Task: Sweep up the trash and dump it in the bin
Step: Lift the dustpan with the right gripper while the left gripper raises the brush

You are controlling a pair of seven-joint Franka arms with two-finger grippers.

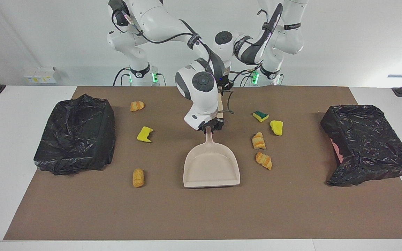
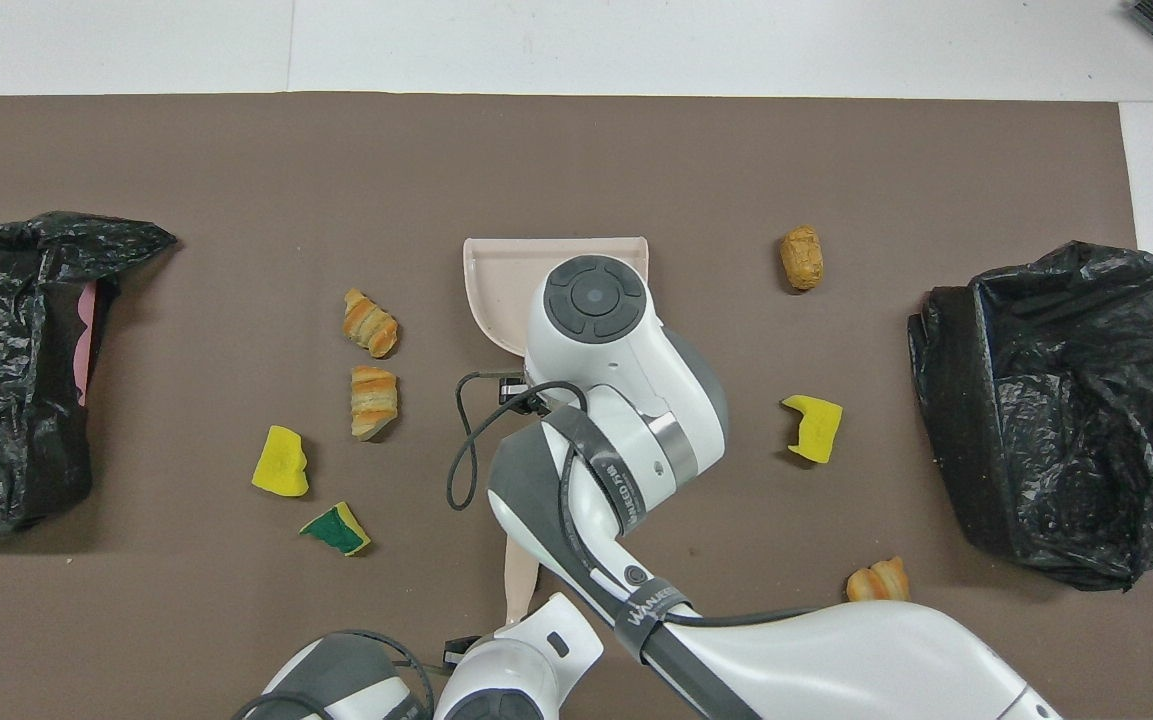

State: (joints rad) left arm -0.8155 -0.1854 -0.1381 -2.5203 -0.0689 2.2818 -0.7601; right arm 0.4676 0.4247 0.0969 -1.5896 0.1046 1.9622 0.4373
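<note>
A brown mat (image 1: 201,216) covers the white table (image 1: 9,115). The dustpan (image 1: 212,169) is beige. Two bins (image 1: 77,134) (image 1: 368,143) wear glossy black bags, one showing pink at its side. The croissants (image 1: 258,140) (image 1: 264,160) (image 1: 137,105) are striped orange and tan, the bread roll (image 1: 138,177) golden brown. Two sponge chunks (image 1: 144,134) (image 1: 276,127) are yellow; another sponge (image 1: 260,116) is green on yellow. The arms are white with grey joints.

seven trash pieces (image 1: 263,160) scattered on mat (image 1: 201,216)

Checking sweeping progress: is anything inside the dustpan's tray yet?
The dustpan tray shows bare beige in the facing view, with no trash in it. In the overhead view the right arm covers most of the tray. The right gripper is shut on the handle.
</note>
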